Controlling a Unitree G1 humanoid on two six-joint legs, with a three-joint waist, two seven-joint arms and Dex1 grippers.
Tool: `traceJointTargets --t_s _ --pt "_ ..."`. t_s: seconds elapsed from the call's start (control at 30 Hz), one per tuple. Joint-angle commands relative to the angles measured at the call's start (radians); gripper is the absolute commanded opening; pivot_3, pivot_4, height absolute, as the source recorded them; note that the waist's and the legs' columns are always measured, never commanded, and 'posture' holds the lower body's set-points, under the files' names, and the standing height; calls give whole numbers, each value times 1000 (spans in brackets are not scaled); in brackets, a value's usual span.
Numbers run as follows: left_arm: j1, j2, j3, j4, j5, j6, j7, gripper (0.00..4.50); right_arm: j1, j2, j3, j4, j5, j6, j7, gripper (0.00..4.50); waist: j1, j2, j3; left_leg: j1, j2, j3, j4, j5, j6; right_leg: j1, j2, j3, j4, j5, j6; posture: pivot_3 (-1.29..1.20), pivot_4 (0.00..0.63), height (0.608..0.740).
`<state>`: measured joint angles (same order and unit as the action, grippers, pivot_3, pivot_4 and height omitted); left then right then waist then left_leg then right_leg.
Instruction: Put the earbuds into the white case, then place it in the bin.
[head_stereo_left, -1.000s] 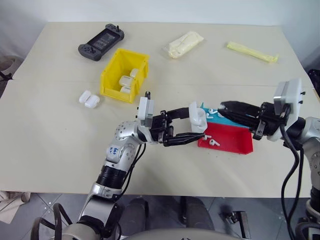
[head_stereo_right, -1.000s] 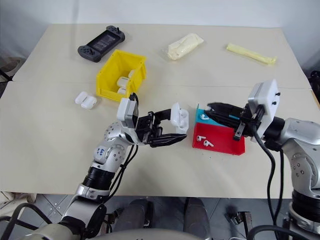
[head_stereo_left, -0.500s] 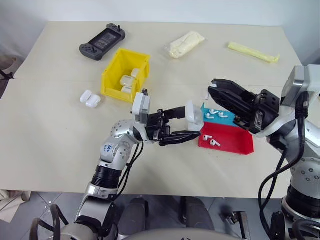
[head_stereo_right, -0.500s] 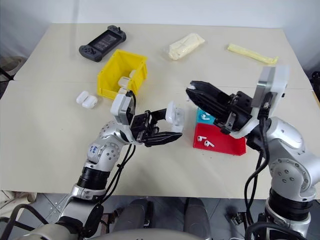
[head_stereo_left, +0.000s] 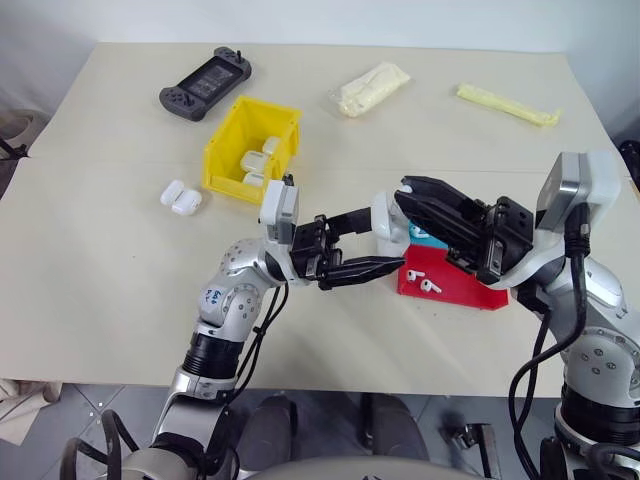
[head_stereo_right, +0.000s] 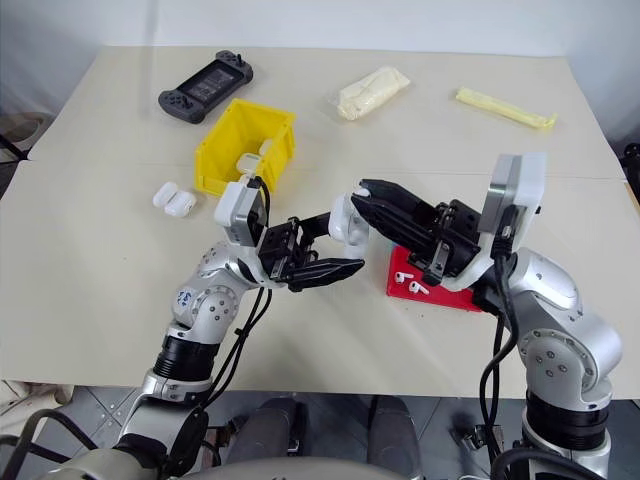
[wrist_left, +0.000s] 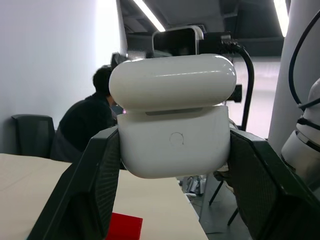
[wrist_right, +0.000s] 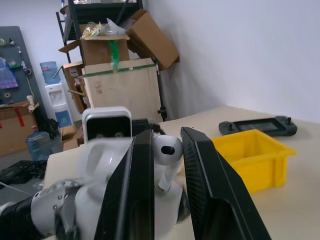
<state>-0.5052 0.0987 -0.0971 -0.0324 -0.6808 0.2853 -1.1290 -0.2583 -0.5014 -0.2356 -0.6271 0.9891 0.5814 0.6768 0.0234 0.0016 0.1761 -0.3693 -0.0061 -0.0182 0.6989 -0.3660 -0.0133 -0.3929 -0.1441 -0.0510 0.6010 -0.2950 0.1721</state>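
Note:
Above the table's middle, my left gripper (head_stereo_left: 385, 242) is shut on the white case (head_stereo_left: 388, 225), held up with its lid flipped open. In the left wrist view the case (wrist_left: 172, 145) sits squarely between the two fingers. My right gripper (head_stereo_right: 362, 190) reaches in from the right, its tips at the case's open top. It is shut on one earbud (wrist_right: 167, 150), stem down, just over the case. More earbuds (head_stereo_left: 425, 284) lie on the red tray (head_stereo_left: 470, 295). The yellow bin (head_stereo_left: 222, 165) stands at the back left with several white cases inside.
A teal tray (head_stereo_left: 421, 236) lies behind the red one, partly hidden by my right gripper. One open white case sits left of the bin. A game controller (head_stereo_left: 205, 80), a clear packet (head_stereo_left: 370, 87) and a yellow packet (head_stereo_left: 505, 103) lie along the far side.
My right gripper has swung left and up from over the trays to the case, bringing the earbud with it. The left gripper has stayed nearly in place with the case.

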Motion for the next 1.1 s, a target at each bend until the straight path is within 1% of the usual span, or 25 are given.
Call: traceJointTargets --t_s 0.03,0.17,0.33,0.5,0.67,0.73,0.77,0.8,0.83,0.87,0.93,1.0,1.1 --pt "-14 -7 8 -34 -22 -9 -3 2795 10 -9 -3 -32 4 -35 6 564 0 0 0 0 0 0 0 0 0 0 0 0 0 0 0 0 150 740" --pt "-11 -9 7 -34 -20 -12 -8 2795 22 -21 3 -32 -5 -47 12 564 0 0 0 0 0 0 0 0 0 0 0 0 0 0 0 0 150 740" --pt "-14 -12 3 -33 -17 -22 -19 2795 55 -53 39 -30 -57 -71 54 564 0 0 0 0 0 0 0 0 0 0 0 0 0 0 0 0 150 740" --pt "-22 -10 4 -22 -5 -35 -32 2795 61 -64 48 -25 -53 -83 67 564 0 0 0 0 0 0 0 0 0 0 0 0 0 0 0 0 150 740" --pt "-20 9 1 1 34 -82 -61 2795 60 -91 9 -19 -19 -73 65 564 0 0 0 0 0 0 0 0 0 0 0 0 0 0 0 0 150 740" --pt "-10 35 3 40 77 -147 -94 2795 88 -145 -63 -9 63 -17 42 564 3 0 0 0 0 0 0 0 0 0 0 0 0 0 0 0 150 740" --pt "-6 46 6 59 94 -174 -105 2795 104 -168 -97 -2 95 5 31 913 4 0 0 0 0 0 0 0 0 0 0 0 -1 0 0 0 150 740" --pt "-4 52 8 74 103 -192 -112 2795 115 -184 -119 2 119 18 23 1104 3 0 0 0 0 0 0 0 0 0 0 0 -1 0 0 0 150 740" --pt "-4 55 8 82 106 -202 -115 2795 120 -193 -128 3 131 22 17 1423 3 0 0 0 0 0 0 0 1 0 0 0 -1 0 0 0 150 740" --pt "6 74 8 99 121 -236 -141 2795 163 -225 -173 12 110 18 52 1764 2 0 0 0 0 0 0 0 1 0 0 0 -1 0 0 0 150 740" --pt "21 98 16 125 140 -288 -170 2795 237 -267 -251 41 42 -13 104 2500 5 0 0 0 0 1 -1 0 1 0 0 0 -1 0 0 0 150 740" --pt "34 113 12 143 154 -334 -201 2795 328 -307 -304 110 -58 -76 192 3079 6 0 0 0 0 1 -2 0 1 0 0 -1 -2 0 0 0 150 740" --pt "43 116 6 168 163 -387 -227 2795 465 -355 -329 268 -290 -289 356 4124 8 0 0 0 -1 2 -1 -1 2 1 0 0 -4 0 0 0 150 740"
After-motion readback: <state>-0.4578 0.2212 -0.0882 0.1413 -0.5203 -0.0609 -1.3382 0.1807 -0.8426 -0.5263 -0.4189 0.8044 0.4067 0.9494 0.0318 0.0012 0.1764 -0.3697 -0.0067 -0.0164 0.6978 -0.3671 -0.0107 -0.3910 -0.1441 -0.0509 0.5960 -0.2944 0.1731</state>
